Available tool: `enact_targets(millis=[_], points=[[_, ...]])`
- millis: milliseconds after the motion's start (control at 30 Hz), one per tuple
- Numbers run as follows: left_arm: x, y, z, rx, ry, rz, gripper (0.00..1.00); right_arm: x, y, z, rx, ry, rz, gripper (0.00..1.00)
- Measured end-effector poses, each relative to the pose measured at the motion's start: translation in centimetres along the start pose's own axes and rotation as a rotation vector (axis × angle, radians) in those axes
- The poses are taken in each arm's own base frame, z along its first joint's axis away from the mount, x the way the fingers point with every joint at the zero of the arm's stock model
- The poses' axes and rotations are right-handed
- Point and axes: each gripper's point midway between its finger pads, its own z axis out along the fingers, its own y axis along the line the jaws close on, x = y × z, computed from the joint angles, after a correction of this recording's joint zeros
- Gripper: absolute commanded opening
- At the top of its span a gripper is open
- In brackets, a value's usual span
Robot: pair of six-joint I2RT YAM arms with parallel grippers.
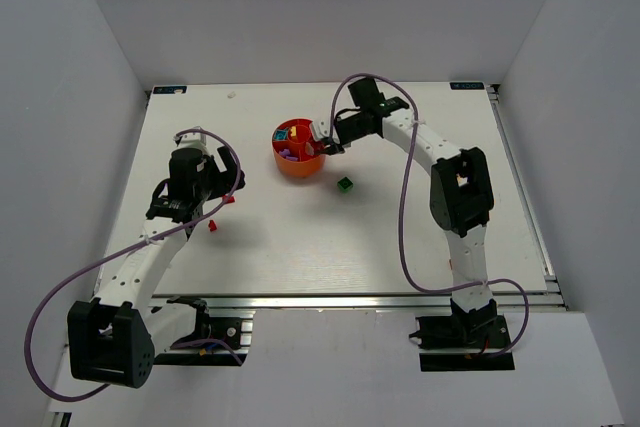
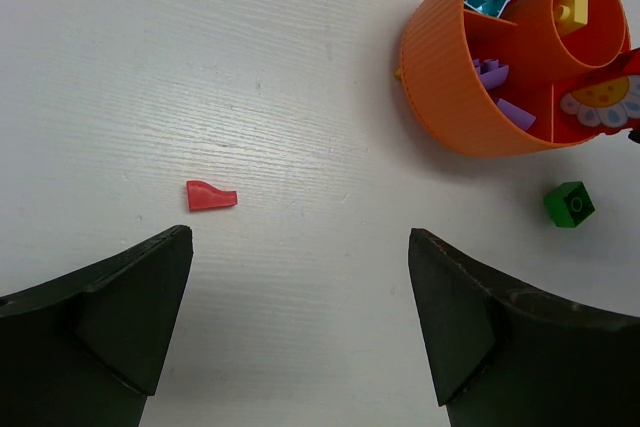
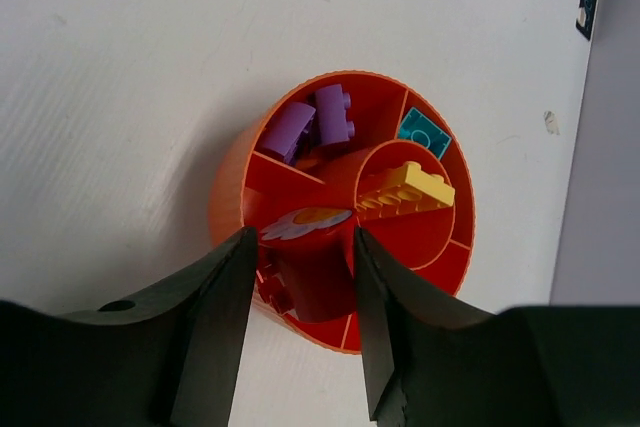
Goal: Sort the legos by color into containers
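Note:
The red-orange bowl (image 1: 297, 150) stands at the table's back centre, divided into wedges around a central cup. It holds purple bricks (image 3: 310, 122), a cyan brick (image 3: 422, 134), a yellow brick (image 3: 405, 187) in the cup and small red bricks (image 3: 270, 282). My right gripper (image 3: 305, 247) is part open around a red lego with a flower print (image 3: 315, 267), just above the bowl's near wedge. My left gripper (image 2: 300, 287) is open and empty above the table. A small red piece (image 2: 212, 195) lies just ahead of its left finger. A green brick (image 2: 569, 204) lies beside the bowl.
The green brick also shows in the top view (image 1: 345, 184), in front of the bowl and to its right. Two small red bits (image 1: 229, 200) (image 1: 212, 226) show by my left gripper (image 1: 215, 209). White walls enclose the table on three sides.

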Motion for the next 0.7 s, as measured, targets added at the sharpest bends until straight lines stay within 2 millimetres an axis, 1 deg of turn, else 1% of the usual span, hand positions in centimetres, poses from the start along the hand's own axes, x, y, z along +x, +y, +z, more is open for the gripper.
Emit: enact_targets(millis=[433,467,567,600,700], points=[[0.1,0.0,0.0,0.002,0.003,0.0,0.98,-1.4,1.4,0.6,-0.105,0.11,-0.267,0.49],[0.1,0.0,0.0,0.002,0.003,0.0,0.98,-1.5,1.4,0.6,-0.11,0.119,-0.283,0.5],[0.1,0.0,0.0,0.002,0.003,0.0,0.98,-1.7,1.5,0.6,-0.122,0.138,-0.307,0.63],[0.1,0.0,0.0,0.002,0.003,0.0,0.98,-1.9,1.5,0.7,-0.122,0.139,-0.307,0.73],[0.1,0.0,0.0,0.002,0.003,0.0,0.98,-2.5,1.5,0.6,-0.115,0.134,-0.292,0.74]])
